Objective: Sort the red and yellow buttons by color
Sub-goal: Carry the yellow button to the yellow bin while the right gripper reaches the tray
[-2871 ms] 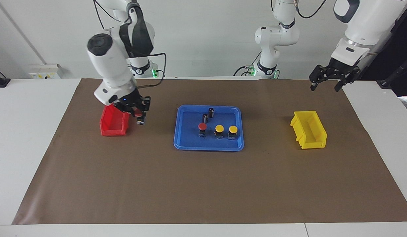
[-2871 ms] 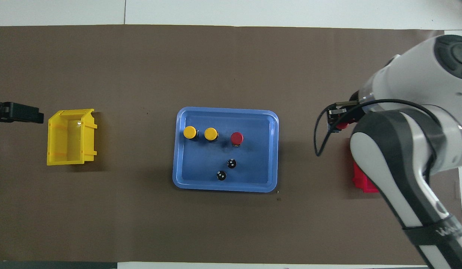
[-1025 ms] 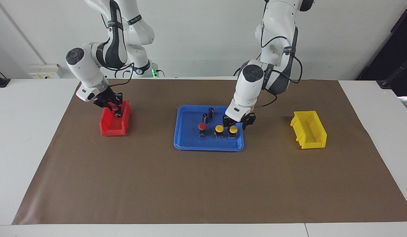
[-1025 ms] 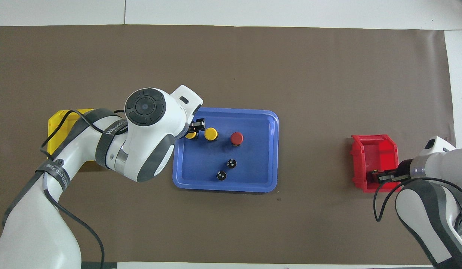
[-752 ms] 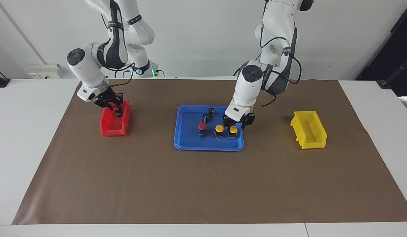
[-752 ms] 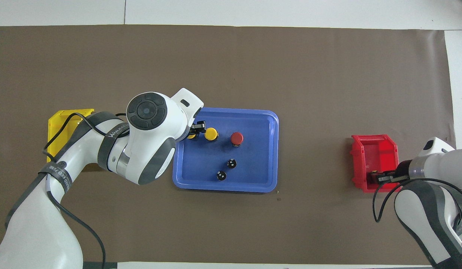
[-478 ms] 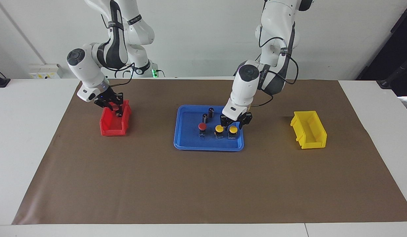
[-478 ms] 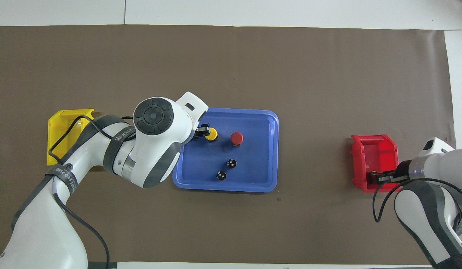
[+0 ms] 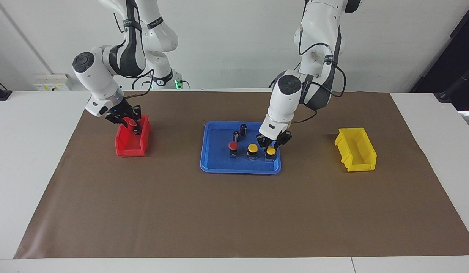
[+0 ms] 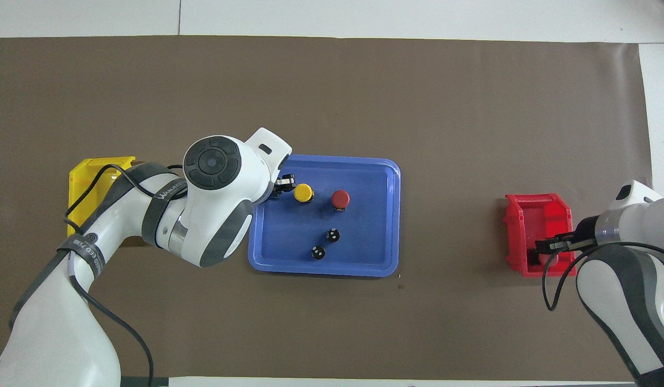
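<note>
Clock for you: overhead view, hub at the tray centre, 12 pointing away from the robots.

1. Brown mat (image 10: 332,97): it carries everything. The sort is early, I'd say, with just one button in a bin so far.
2. Blue tray (image 10: 364,242): at the hub. Three of the four buttons are inside it.
3. Red bin (image 10: 536,215): at 3 o'clock, well apart from the tray. It is the drop point for the first red.
4. Yellow bin (image 9: 356,149): at 9 o'clock, well apart. No button shows in it in the facing view.
5. Right gripper (image 9: 129,120): it hangs over the red bin. You can't tell from these views whether it is clamped on the red button or letting go.
6. Left gripper (image 9: 271,143): down in the tray's 10 o'clock corner, pinched together on a yellow cap. I read this as a pick just made, with no lift yet.
7. First red button (image 9: 132,123): under the right gripper, in the red bin. Make sure it is free of the fingers before you count it as done.
8. Gripped yellow button (image 9: 271,151): in the left gripper, its body on the tray floor.
9. Free yellow button (image 10: 303,192): at 11 o'clock in the tray, upright and untouched.
10. Tray red button (image 10: 340,198): at 1 o'clock, upright and untouched.
11. Dark cylinders (image 10: 333,235): at 6 o'clock in the tray. They aren't part of the sort, so leave them.
</note>
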